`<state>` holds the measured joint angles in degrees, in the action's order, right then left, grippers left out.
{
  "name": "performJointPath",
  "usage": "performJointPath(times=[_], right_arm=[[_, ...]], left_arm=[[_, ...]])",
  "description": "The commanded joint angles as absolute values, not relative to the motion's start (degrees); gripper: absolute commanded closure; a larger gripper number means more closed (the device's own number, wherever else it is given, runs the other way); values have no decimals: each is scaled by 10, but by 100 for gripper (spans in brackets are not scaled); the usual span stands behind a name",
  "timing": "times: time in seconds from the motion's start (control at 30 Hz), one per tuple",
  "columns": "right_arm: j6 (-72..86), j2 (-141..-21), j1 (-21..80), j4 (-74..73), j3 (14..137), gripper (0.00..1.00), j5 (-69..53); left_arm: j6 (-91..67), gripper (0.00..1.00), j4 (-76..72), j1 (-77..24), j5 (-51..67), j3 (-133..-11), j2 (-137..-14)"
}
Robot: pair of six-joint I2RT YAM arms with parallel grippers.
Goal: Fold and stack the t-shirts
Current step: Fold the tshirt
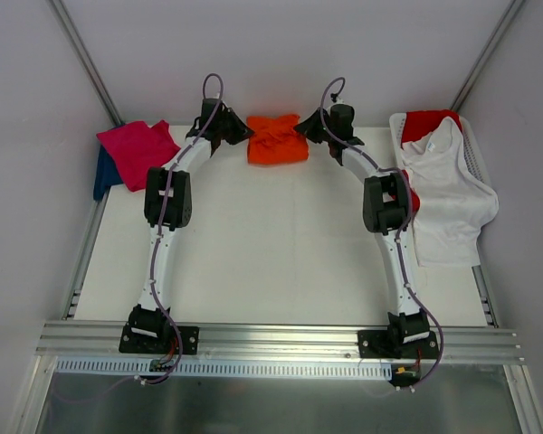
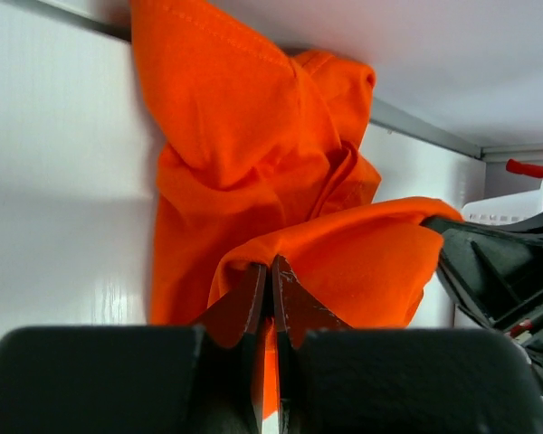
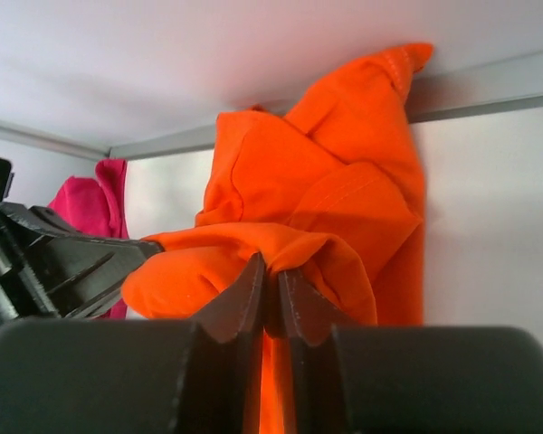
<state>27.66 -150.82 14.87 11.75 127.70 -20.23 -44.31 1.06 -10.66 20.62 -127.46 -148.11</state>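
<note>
A bright orange t-shirt (image 1: 276, 140) lies bunched at the table's far edge, between my two grippers. My left gripper (image 1: 240, 131) is at its left side. In the left wrist view its jaws (image 2: 271, 262) are pressed together on a fold of orange cloth (image 2: 253, 136). My right gripper (image 1: 309, 127) is at the shirt's right side, and its jaws (image 3: 271, 271) pinch another orange fold (image 3: 317, 181) with a thin gap between them. A magenta-pink t-shirt (image 1: 138, 149) lies over a dark blue one (image 1: 104, 176) at the far left.
At the far right a white basket (image 1: 475, 158) holds a red t-shirt (image 1: 428, 122). A white t-shirt (image 1: 448, 194) spills from it onto the table. The back wall stands right behind the orange shirt. A metal rail (image 1: 281, 336) runs along the near edge.
</note>
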Motion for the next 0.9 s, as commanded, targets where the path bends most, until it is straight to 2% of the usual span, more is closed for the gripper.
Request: performJointPath(times=[0.0,0.3,0.5,0.67,0.8,0.83,0.87], right_arm=[[288,-1520,147,213,1310,89,-158],[301,-1557,157,348,1321,84,-95],[269,-1584,167,387,1347,72,-62],[244,-1607,176,440,1352,66,-34],[216,-1627,182,460,1368,53,-7],[213,-1630,184,468,1369,41,-4],[205,-1636,185,478,1369,33,23]], left_arm=[[-443,100,-54,-94,195,-1300,-1488],[-468,100,-144,-91,181,-1299,-1513],[-468,100,-181,-90,169,-1299,-1526],[-464,100,-206,-89,161,-1299,-1538],[-459,100,-231,-87,154,-1298,-1546],[-458,96,-242,-87,154,-1292,-1549],[-452,78,-264,-87,142,-1289,-1548]])
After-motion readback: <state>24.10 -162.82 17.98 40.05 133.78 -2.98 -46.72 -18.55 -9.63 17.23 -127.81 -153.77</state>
